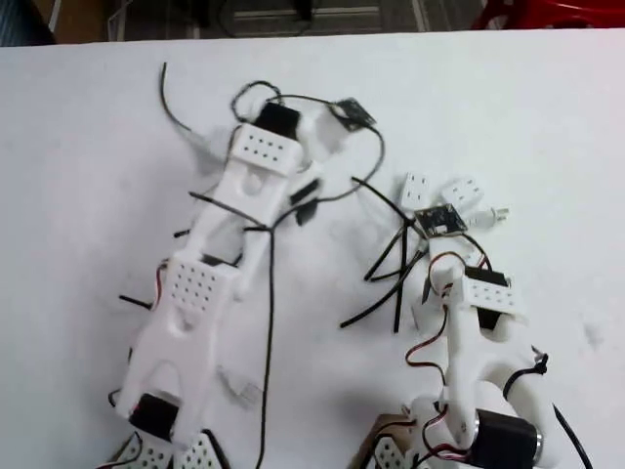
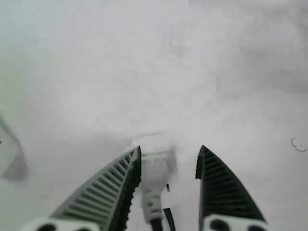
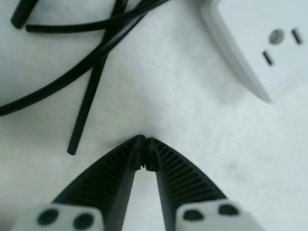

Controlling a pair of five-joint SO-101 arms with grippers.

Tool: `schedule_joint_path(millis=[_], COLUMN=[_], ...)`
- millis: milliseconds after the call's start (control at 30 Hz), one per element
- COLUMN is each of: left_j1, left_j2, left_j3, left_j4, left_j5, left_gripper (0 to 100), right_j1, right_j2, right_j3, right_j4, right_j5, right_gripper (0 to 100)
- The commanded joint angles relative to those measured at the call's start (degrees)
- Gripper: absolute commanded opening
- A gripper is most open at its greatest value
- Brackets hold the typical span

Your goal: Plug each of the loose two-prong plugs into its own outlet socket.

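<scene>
While the right pincer (image 3: 146, 140) rests closed and empty, the left pincer (image 2: 170, 148) stands open astride the white plug (image 2: 154, 161), aligned lengthwise.

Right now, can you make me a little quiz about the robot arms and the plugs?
1. True or false: the right gripper is shut with nothing in it.
2. What sits inside the open left gripper? A) a white plug B) a red ball C) a spoon
3. Fill in the gap: the cables lying near the white outlet are ___ in colour.

Key: 1 true; 2 A; 3 black.
</scene>
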Motion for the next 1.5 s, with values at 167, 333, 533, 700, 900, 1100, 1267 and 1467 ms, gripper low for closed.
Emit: schedule_joint_path(millis=[167, 333, 533, 700, 900, 1100, 1267, 1467], left_j1=[-5.6, -3.9, -4.8, -5.0, -4.6, -4.0, -5.4, -12.4], left_j2=[-1.5, -1.5, -0.9, -0.9, 0.2, 1.6, 1.1, 1.0], left_j3=[3.9, 10.8, 12.7, 12.7, 12.4, 9.8, 2.5, -3.2], left_j4=[0.3, 0.1, -1.1, -3.6, -5.5, -4.9, -0.1, 0.3], left_j5=[-1.0, -0.6, -0.6, 4.6, 9.4, 9.6, 9.8, 9.9], left_gripper=[19, 18, 18, 18, 16, 2, 2, 2], right_j1=[0.3, 0.3, 0.3, 0.3, 0.4, 0.4, 0.4, 0.4], right_j2=[-1.3, -1.3, -1.3, -1.3, -1.3, -1.3, -1.3, -1.3], right_j3=[0.1, 0.1, 0.1, 0.1, 0.1, 0.1, 0.1, 0.1], right_j4=[-0.8, -0.8, -0.7, -0.7, -0.6, -0.6, -0.6, -0.6], right_j5=[-0.2, -0.2, -0.2, -0.2, -0.2, -0.2, -0.2, -0.2], right_gripper=[2.2, 2.2, 2.2, 2.2, 2.2, 2.2, 2.2, 2.2])
